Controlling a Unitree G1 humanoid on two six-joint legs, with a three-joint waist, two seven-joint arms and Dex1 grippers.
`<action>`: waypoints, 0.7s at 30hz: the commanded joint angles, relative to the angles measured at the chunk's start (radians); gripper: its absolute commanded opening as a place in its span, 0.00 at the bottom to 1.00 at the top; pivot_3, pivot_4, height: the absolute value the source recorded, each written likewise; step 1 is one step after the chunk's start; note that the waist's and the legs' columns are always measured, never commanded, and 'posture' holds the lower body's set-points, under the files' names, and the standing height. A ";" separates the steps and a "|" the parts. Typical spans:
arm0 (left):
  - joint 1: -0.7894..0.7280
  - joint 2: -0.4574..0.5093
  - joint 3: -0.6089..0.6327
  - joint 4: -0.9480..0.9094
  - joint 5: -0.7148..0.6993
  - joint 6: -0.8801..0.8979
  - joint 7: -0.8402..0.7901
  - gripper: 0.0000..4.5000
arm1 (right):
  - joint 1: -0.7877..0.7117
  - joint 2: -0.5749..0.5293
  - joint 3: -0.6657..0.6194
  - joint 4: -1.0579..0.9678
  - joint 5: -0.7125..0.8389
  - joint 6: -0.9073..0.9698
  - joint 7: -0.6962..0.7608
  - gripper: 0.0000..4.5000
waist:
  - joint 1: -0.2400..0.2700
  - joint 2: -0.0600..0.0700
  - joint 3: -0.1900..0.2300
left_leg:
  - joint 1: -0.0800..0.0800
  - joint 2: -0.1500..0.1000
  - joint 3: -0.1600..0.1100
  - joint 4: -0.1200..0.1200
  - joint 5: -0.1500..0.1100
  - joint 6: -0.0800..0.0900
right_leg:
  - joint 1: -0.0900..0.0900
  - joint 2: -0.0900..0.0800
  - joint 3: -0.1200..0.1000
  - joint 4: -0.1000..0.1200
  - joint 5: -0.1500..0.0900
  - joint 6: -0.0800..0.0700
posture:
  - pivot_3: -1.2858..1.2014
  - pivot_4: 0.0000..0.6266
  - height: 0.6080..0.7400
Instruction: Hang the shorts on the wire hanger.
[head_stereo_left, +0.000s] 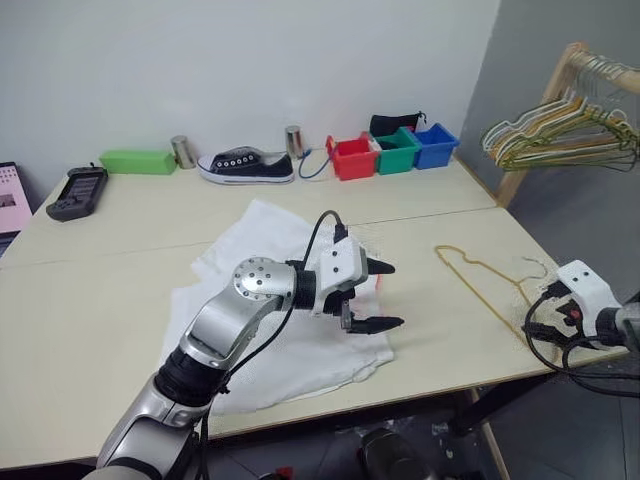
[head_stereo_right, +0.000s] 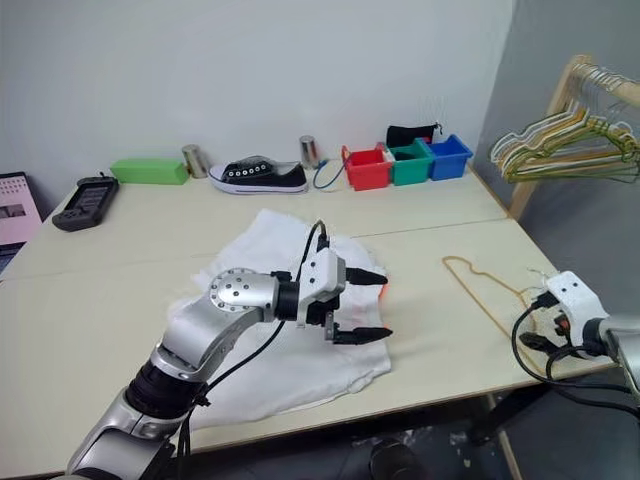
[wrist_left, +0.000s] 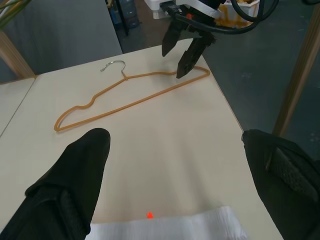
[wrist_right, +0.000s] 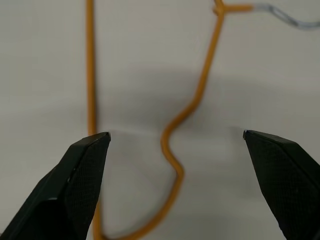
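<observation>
Near the table's (head_stereo_left: 100, 300) right edge lies the wire hanger (head_stereo_left: 480, 280), flat, its long axis running away from the robot, its hook toward the right rim. Above it hangs the right gripper (wrist_left: 182, 52), jaws wide, empty. Thin wire could skid off the edge if pinched badly. Over the spread shorts (head_stereo_left: 280, 350) hovers the left gripper (head_stereo_left: 375, 295), wide too.

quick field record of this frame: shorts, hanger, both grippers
shorts: white cloth shorts spread flat on the pale table, unheld
hanger: thin golden-tan wire hanger flat on the table, right of the shorts, unheld
left gripper: over the shorts' right edge, jaws open, empty
right gripper: above the hanger's near end, jaws open, empty
</observation>
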 joint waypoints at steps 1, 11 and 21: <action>-0.001 0.007 0.020 -0.051 0.001 0.006 0.014 0.99 | -0.041 -0.014 0.014 0.073 0.012 -0.044 0.020 1.00 | -0.003 0.000 0.000 | 0.000 0.000 0.000 0.000 0.000 0.000 | 0.000 0.000 0.000 0.000 0.000 0.000 | 0.39 0.09 1.00; 0.005 0.021 0.027 -0.053 0.000 0.024 0.027 1.00 | -0.112 -0.009 0.160 0.268 -0.033 -0.230 0.125 0.90 | -0.016 -0.008 0.001 | 0.009 0.000 -0.002 0.000 0.000 0.000 | 0.012 0.000 -0.001 -0.006 -0.001 -0.001 | 0.41 0.08 1.00; 0.023 0.049 0.048 -0.080 -0.007 0.045 0.034 1.00 | -0.100 -0.023 0.201 0.284 -0.030 -0.257 0.208 0.42 | -0.012 -0.014 -0.002 | 0.009 0.000 -0.003 0.000 -0.002 -0.003 | 0.013 0.000 -0.002 -0.007 -0.001 -0.001 | 0.42 0.07 1.00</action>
